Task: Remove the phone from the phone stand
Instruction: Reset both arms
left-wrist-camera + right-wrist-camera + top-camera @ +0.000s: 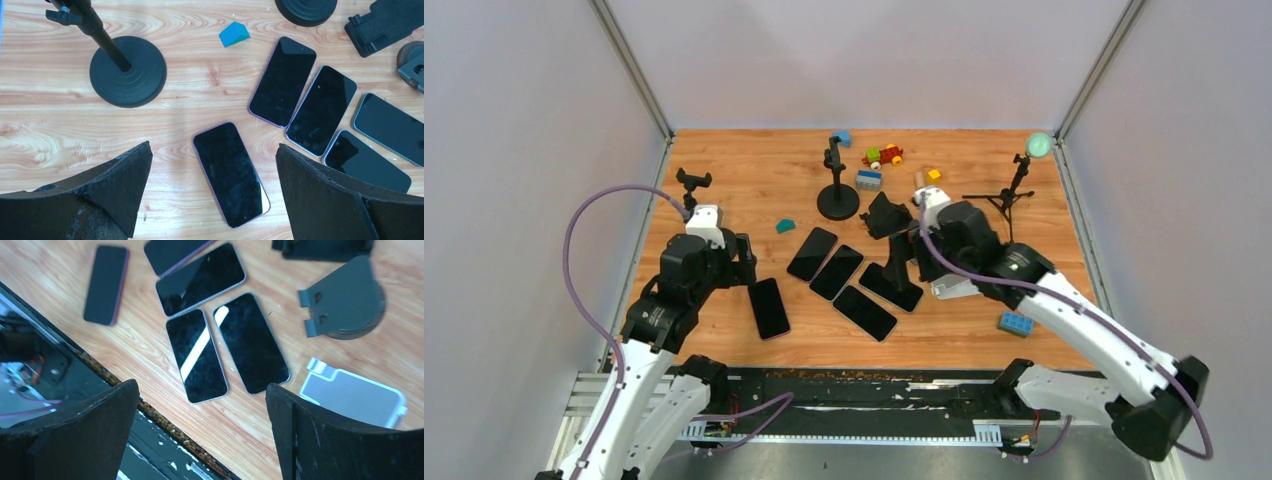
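Several dark phones lie flat on the wooden table; none rests on a stand. One phone (231, 174) (769, 308) lies on its own below my open left gripper (214, 150) (742, 262), apart from the fingers. The other phones (837, 271) (196, 355) sit side by side mid-table. My right gripper (202, 385) (902, 238) hangs open above the middle of the table, holding nothing. A grey folding phone stand (345, 302) (898, 262), a silver stand (352, 395) (954, 288) and a black stand (387, 22) (886, 215) are bare.
A tall pole stand on a round base (837, 190) is at the back, another (128, 70) (692, 185) at the left, and a tripod (1014, 190) at the right. A teal block (234, 34), a blue brick (1015, 323) and small toys (882, 156) lie around.
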Robot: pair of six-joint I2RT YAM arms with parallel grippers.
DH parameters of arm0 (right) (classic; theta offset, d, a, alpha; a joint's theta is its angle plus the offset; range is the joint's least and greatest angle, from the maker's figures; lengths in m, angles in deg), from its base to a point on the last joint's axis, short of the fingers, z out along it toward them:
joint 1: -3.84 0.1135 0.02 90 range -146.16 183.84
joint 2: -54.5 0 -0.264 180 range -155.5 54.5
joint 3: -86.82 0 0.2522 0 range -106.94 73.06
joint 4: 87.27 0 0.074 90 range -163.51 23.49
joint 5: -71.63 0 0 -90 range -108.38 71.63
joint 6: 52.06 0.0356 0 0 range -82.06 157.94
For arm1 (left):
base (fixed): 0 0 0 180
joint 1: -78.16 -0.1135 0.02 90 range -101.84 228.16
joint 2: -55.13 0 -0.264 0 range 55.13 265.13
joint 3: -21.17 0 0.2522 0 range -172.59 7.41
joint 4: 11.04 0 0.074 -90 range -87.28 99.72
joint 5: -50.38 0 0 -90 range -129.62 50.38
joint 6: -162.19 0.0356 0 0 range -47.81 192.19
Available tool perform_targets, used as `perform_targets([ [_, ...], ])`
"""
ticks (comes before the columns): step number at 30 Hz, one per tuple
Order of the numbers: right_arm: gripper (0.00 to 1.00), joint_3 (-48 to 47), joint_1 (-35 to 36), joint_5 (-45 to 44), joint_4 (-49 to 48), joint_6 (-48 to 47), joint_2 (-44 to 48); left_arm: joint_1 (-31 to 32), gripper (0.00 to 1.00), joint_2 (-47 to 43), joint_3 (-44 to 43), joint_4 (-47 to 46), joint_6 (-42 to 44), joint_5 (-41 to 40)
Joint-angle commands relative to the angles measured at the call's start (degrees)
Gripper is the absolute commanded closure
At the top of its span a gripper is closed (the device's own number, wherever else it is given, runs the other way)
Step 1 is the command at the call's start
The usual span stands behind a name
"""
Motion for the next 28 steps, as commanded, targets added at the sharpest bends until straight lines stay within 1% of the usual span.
perform_targets([
  [1, 0.0, 0.0, -4.6, 4.0, -0.5, 3.0, 10.7, -0.2, 0.0, -0.8, -0.7, -1.2, -0.1, -0.6],
  [5, 0.0, 3.0, -5.5, -8.0, -4.0, 3.4, 22.8, -0.2, 0.0, -2.1, -0.5, -1.6, -0.5, -0.5],
  [10, 0.0, 5.2, -5.5, -17.7, -4.7, 3.3, 32.8, -0.2, 0.0, -4.6, 0.2, -3.0, -0.6, 1.4],
  [15, 0.0, 10.0, -5.5, -22.9, -7.2, 2.6, 41.7, -0.2, 0.0, -5.6, 0.5, -3.5, -0.7, 1.7],
  [19, 0.0, 12.1, -5.5, -27.0, -7.3, 1.3, 44.7, -0.2, 0.0, -4.5, 0.3, -3.7, -0.5, 4.8],
  [28, 0.0, 12.5, -5.5, -31.5, -7.4, -1.6, 45.4, -0.2, 0.0, -3.5, 0.1, -3.8, -0.2, 6.4],
])
